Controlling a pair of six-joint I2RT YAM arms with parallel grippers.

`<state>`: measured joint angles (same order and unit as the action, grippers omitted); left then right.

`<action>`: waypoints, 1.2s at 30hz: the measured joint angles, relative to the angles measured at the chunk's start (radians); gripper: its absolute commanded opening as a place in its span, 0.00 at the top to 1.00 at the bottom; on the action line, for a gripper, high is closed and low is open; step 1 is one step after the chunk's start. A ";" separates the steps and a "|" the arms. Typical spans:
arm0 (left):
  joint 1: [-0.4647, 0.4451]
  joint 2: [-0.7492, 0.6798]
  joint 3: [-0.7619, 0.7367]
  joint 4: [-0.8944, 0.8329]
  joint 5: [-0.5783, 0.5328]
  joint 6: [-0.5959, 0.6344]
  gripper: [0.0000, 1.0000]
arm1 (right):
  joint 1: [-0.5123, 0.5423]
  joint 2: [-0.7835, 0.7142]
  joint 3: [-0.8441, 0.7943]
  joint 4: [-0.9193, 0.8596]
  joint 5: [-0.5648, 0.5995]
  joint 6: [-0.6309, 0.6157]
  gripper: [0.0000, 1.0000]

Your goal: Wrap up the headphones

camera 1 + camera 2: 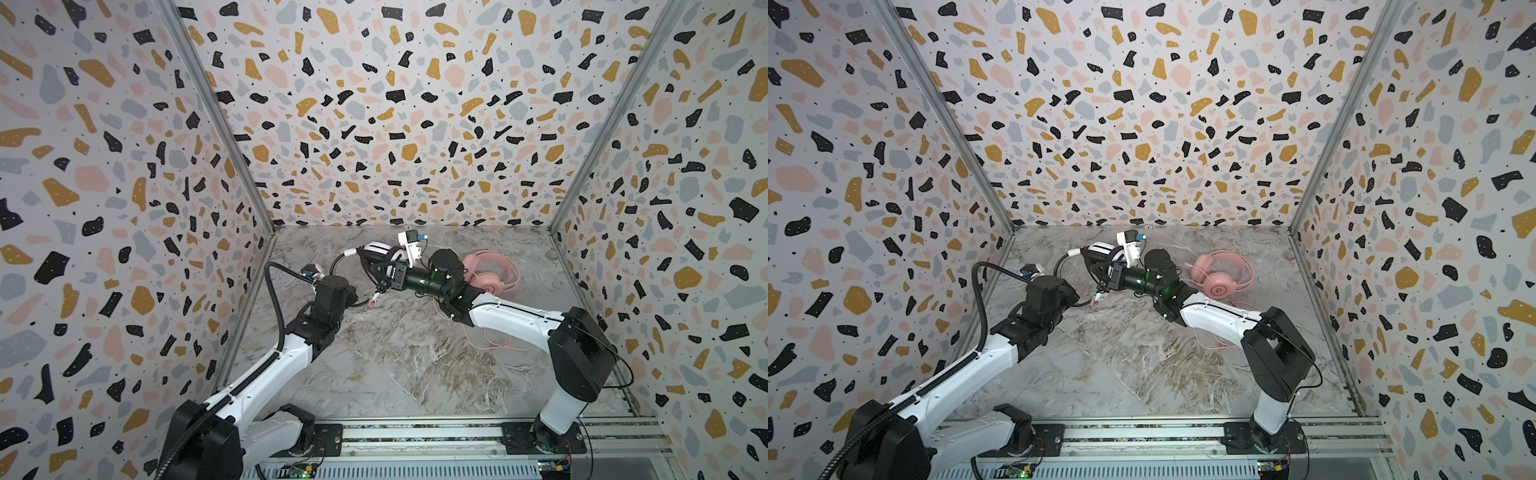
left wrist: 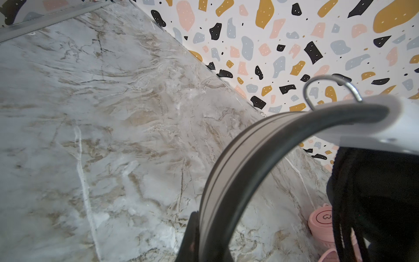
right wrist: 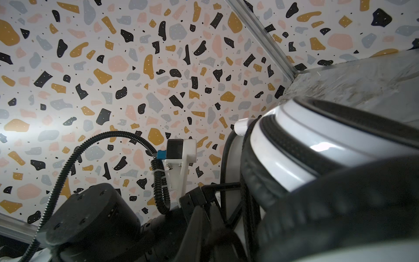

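White-and-black headphones: held up above the surface, between the two arms.
Left end effector: closed on the headband, which rises out of its jaws.
Right end effector: closed, it seems on the thin black cable. Several strands run beside the earcup.
Pink headphones: lying apart, with the pink cable loose under the right arm.
Risk, slip: too much pull may draw the thin cable out of the jaws and loosen the turns.
Risk, twist: that pull may rotate the headband in the left grip.
Risk, snag: the right arm may drag the pink cable.
Risk, contact: the wrists are very near.
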<state>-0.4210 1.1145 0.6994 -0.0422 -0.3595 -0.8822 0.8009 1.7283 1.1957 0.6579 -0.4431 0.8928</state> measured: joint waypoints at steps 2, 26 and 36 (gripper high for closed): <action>0.000 0.006 -0.001 0.000 0.001 0.000 1.00 | 0.005 0.000 -0.010 0.004 0.024 -0.001 0.90; -0.048 0.030 -0.013 0.011 0.050 0.026 1.00 | 0.040 -0.037 -0.251 0.328 0.235 0.004 0.90; -0.048 0.025 -0.106 0.115 0.092 0.029 1.00 | 0.042 -0.037 -0.307 0.402 0.227 0.044 0.90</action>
<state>-0.4686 1.1397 0.5938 0.0727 -0.2676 -0.8536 0.8429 1.6913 0.8886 1.0595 -0.2165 0.9367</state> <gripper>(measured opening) 0.072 0.106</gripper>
